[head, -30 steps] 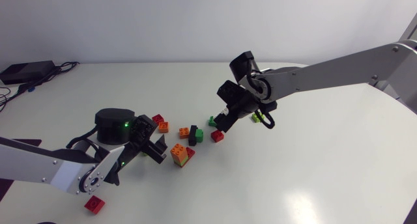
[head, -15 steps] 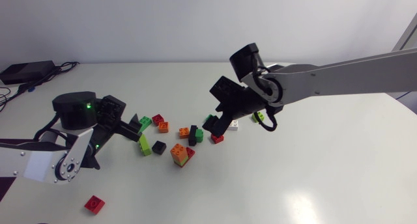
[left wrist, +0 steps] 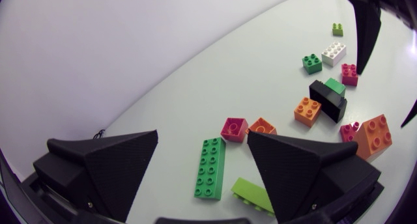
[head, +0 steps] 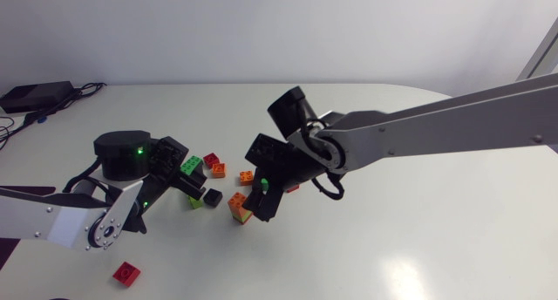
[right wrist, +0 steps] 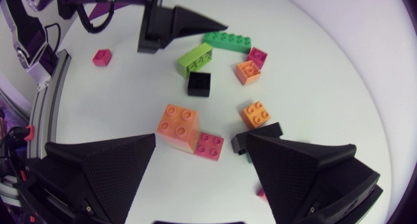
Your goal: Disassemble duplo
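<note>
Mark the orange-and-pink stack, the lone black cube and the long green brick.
orange-and-pink stack (right wrist: 179, 125): right wrist view, orange top.
lone black cube (right wrist: 199, 84): right wrist view, top face.
long green brick (left wrist: 210, 167): left wrist view, studded top's middle.

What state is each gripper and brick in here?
Left gripper, open, holding nothing.
Right gripper, open, holding nothing.
Orange-pink stack, looks joined, ungripped, between the right fingers.
Black-green stack, looks joined, ungripped.
Long green brick, loose, flat, studs up.
Lime brick, loose.
Black brick, loose.
Red brick, loose, apart from the rest.
</note>
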`<state>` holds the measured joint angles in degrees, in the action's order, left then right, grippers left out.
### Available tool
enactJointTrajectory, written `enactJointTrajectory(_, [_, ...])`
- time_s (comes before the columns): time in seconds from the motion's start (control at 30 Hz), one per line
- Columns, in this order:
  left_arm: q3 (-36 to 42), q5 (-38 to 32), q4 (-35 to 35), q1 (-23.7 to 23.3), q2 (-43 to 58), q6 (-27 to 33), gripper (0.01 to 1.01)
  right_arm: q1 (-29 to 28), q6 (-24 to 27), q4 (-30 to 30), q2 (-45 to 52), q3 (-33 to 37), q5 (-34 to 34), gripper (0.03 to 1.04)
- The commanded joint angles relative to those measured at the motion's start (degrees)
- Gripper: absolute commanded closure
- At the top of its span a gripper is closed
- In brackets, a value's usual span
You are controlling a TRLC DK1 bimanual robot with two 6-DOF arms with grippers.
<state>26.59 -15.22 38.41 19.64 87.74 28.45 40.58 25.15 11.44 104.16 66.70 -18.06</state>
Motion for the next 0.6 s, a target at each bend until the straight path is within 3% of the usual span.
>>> enactJointTrajectory(0.0, [-0.4, 0.2, 1.0, 0.3, -1.4, -1.6, 0.07, 1.3, 0.5, -0.2, 2.9, 1.5, 0.5, 0.07])
enactJointTrajectory(0.4, [-0.5, 0.2, 1.0, 0.3, -2.1, -1.5, 0.07, 4.1, 0.0, -1.5, 5.9, 3.1, 2.2, 0.09])
enactJointTrajectory(0.57, [-0.5, 0.2, 1.0, 0.6, -2.3, -1.5, 0.07, 3.9, -1.5, -1.7, 7.7, 4.8, 2.2, 0.21])
